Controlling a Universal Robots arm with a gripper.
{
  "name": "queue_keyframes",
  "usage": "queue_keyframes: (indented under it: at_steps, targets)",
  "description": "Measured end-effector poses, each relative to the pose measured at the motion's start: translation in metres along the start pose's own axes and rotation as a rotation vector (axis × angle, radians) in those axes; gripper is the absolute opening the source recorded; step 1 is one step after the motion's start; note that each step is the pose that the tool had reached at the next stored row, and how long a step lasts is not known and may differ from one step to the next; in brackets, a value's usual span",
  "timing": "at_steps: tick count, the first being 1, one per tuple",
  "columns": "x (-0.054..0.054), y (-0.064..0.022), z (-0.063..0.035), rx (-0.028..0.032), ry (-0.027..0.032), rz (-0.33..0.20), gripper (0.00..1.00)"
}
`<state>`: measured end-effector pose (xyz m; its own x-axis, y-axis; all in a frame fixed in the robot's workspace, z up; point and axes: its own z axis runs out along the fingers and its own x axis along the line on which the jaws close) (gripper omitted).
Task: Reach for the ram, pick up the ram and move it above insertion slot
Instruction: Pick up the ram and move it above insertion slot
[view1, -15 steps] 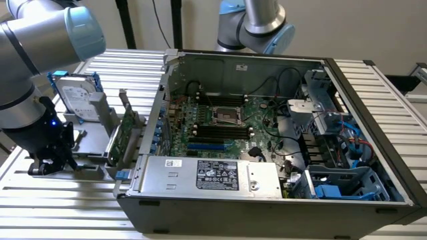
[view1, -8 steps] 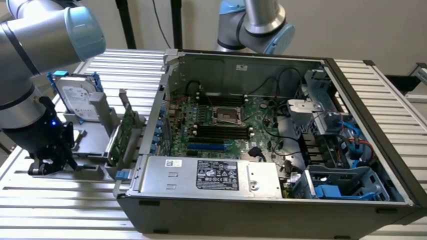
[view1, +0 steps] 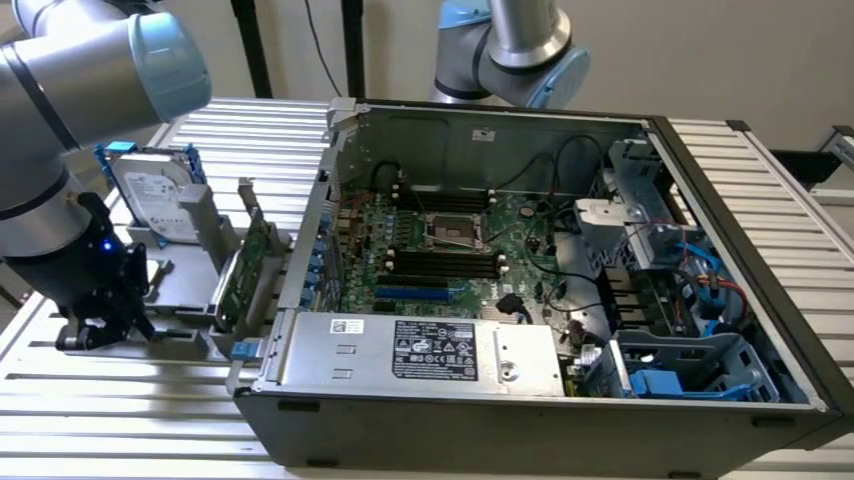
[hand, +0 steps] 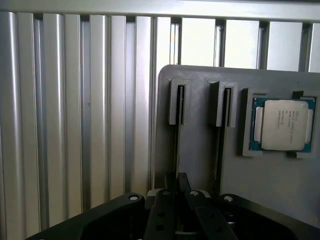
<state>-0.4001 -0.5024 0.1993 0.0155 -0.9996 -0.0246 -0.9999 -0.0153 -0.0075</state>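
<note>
I see the ram (hand: 176, 142) edge-on, a thin dark strip at my gripper (hand: 177, 176); whether it grips I cannot tell.

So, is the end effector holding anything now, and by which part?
It cannot be told; the end effector is low over the gray holder.

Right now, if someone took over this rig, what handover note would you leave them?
Pincer: low over the grey holder plate on the exterior view's left, outside the computer case.
Ram: seemingly the thin edge standing in the plate's slot just ahead of the pincer, not lifted out.
Done: the reach, more or less.
Left: the pickup, then the carry to above the memory slots on the motherboard.
</note>
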Motion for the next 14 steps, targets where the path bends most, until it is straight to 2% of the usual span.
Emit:
queue_keyframes:
  at_steps: [8, 14]
  targets:
    - [0.0, -0.0001, -0.0136, 0.0001, -0.0001, 0.0, 0.13]
    - [-0.001, -0.0003, -0.0385, 0.0001, 0.0, 0.0, 0.13]
